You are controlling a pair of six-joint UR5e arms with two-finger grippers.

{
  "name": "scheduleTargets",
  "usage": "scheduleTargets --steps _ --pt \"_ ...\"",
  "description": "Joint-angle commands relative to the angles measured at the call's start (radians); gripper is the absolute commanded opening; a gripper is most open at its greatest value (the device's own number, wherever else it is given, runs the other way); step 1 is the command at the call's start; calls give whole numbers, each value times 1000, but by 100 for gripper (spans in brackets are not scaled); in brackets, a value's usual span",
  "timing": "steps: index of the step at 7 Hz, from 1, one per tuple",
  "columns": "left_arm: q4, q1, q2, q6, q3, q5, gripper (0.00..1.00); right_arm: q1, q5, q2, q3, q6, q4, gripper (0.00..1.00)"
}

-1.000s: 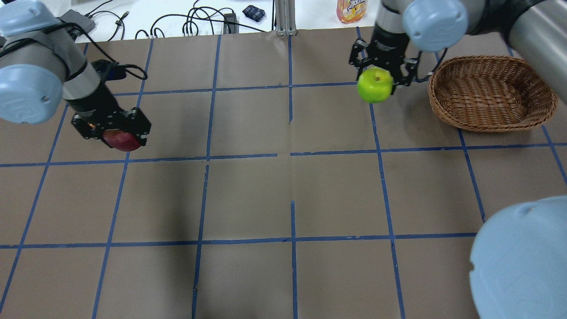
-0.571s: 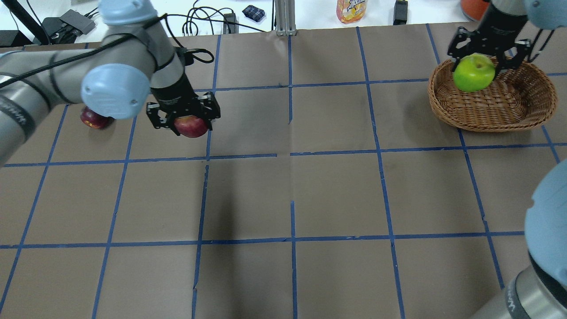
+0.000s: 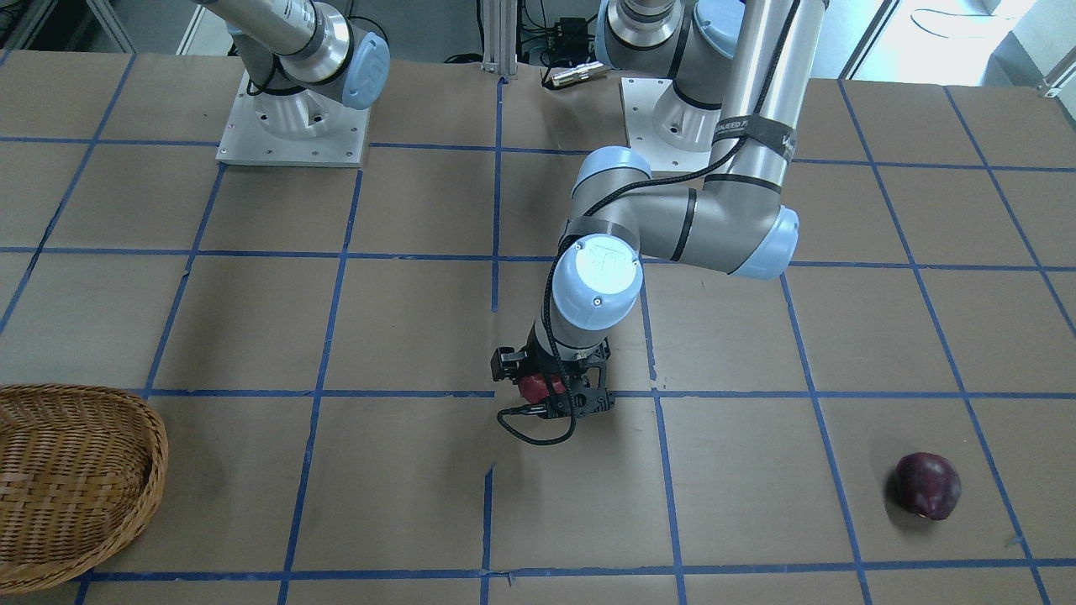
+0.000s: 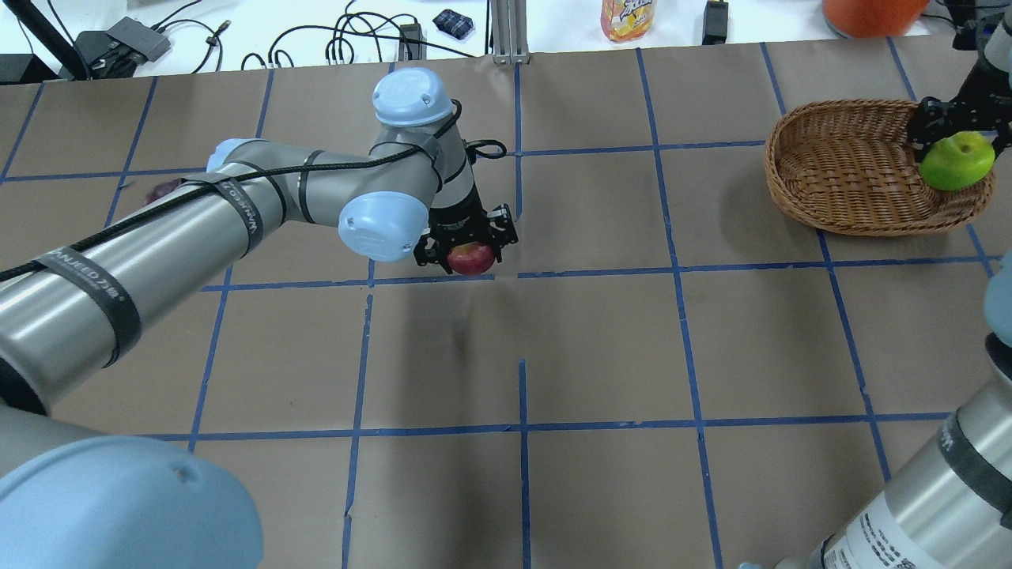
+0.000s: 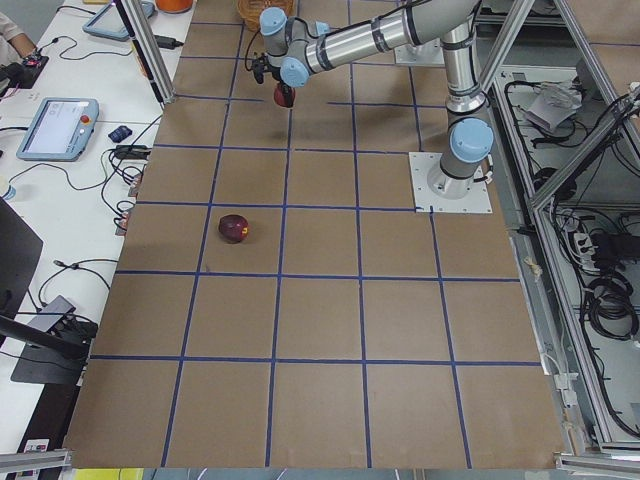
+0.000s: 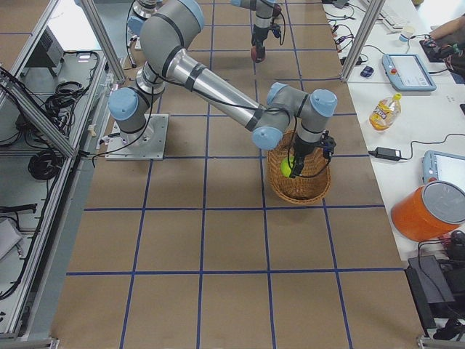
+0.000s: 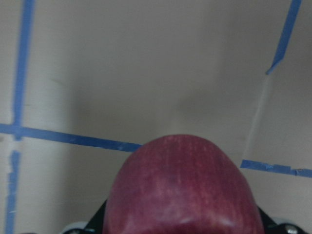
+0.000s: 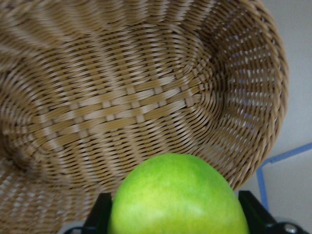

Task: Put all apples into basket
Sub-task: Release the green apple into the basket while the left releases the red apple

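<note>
The left pincer is clenched on the red apple, with a black finger at either side of the fruit. In the left wrist view the apple fills the lower middle, with brown paper and blue tape lines beyond it. This pincer hangs over the middle of the counter, close to a crossing of the tape lines, and the left arm reaches out to it from the overhead view's left. The right pincer is grasping the green apple and holds it over the right end of the basket. The right wrist view looks past the apple onto the woven floor and the curved rim; whether the fruit touches the wicker cannot be told. The basket stands on the counter's right side, towards the far edge. The dark maroon apple lies on the counter on the robot's left side, well apart from both pincers and from the basket, and in the overhead view the left arm hides most of it.
</note>
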Motion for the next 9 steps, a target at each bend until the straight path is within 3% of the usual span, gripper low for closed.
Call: scheduleTargets --steps 1,2,3,4,5,6,8,9 --pt "4 -53 -65 -46 27 -3 52 -7 1 63 -4 -23 -46 0" --pt "3 -69 -63 -43 27 4 52 -7 0 90 -4 -38 -113 0" --pt "4 -69 -66 -51 27 -6 72 -7 1 92 -3 -40 -121 6" --pt "4 -69 -64 -51 30 -8 100 -7 3 94 -3 -48 -123 54" --pt "4 -69 -61 -49 39 -26 100 -7 4 91 -4 -45 -120 100" --pt "-25 -54 -25 -37 76 -66 100 -1 6 85 -4 -42 -117 100" --pt "-293 32 57 -7 210 -78 100 33 39 62 -3 -37 -105 100" --pt "-453 96 95 105 270 -72 100 82 38 42 -1 -34 -100 100"
